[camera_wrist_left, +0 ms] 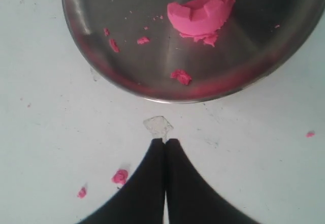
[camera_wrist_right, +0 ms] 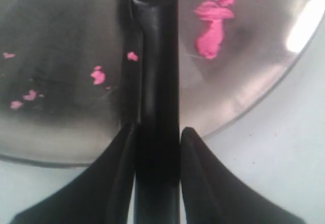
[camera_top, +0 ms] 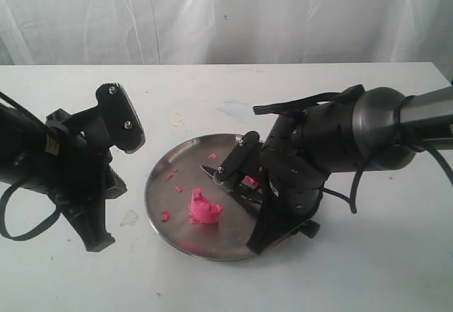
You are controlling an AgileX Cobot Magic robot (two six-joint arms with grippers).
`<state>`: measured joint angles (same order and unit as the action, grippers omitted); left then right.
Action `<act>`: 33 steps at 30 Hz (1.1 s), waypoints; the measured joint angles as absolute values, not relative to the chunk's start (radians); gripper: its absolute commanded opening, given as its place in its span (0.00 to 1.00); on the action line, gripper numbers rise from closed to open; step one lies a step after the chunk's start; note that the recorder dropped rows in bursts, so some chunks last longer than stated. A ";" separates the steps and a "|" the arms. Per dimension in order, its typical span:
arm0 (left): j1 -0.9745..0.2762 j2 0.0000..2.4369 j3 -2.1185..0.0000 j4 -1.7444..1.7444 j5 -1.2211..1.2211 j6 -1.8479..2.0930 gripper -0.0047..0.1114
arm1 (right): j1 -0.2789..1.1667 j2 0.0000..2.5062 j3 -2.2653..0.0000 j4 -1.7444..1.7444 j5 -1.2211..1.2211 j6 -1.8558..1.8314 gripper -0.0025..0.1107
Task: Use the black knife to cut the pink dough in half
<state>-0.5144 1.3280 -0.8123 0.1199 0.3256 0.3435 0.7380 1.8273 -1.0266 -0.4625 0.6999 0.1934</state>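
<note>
The white table [camera_top: 368,269] carries a round metal plate [camera_top: 159,195] at the lower middle of the exterior view, and the coming cut turns on how the lump in it lies from the blade. The right arm [camera_top: 340,139] reaches in from the right edge and bends down over the plate's right half. The left arm [camera_top: 42,160] stands off the plate at the left, its wrist tipped down toward the bare table. The pink dough [camera_top: 204,209] sits in the plate's lower middle as one lump with a notch in its top, so I judge it is not yet halved. Loose pink crumbs [camera_top: 170,175] lie to its upper left. The black knife [camera_wrist_right: 158,56] runs on a slant in the exterior view, with its pointed tip at the upper left over the plate's centre and its handle at the lower right inside the right arm's grasp. The dough therefore lies just below and slightly left of the tip, apart from the blade, and the blade would need to come down and toward the lower left to meet it. The right tool [camera_wrist_right: 158,128] is clamped on the knife's handle, one finger on each side, and it is by far the nearer to the dough. The left tool [camera_wrist_left: 165,144] has its fingers pressed together, holds nothing, and points at the table just outside the plate's rim.
</note>
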 measured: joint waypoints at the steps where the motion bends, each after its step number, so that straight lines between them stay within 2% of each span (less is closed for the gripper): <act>1: -0.514 1.328 -0.805 0.128 0.309 0.341 0.04 | 0.744 1.827 -1.027 -0.445 0.698 0.175 0.02; 16: -0.514 1.328 -0.800 0.146 0.278 0.336 0.04 | 0.835 1.823 -1.032 -0.354 0.771 0.142 0.02; 33: -0.514 1.328 -0.800 0.148 0.277 0.336 0.04 | 0.837 1.821 -1.035 -0.263 0.735 0.095 0.02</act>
<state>-0.5144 1.3280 -0.8003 0.1482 0.2773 0.3361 0.8369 1.8209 -1.0347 -0.2627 0.7347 0.0954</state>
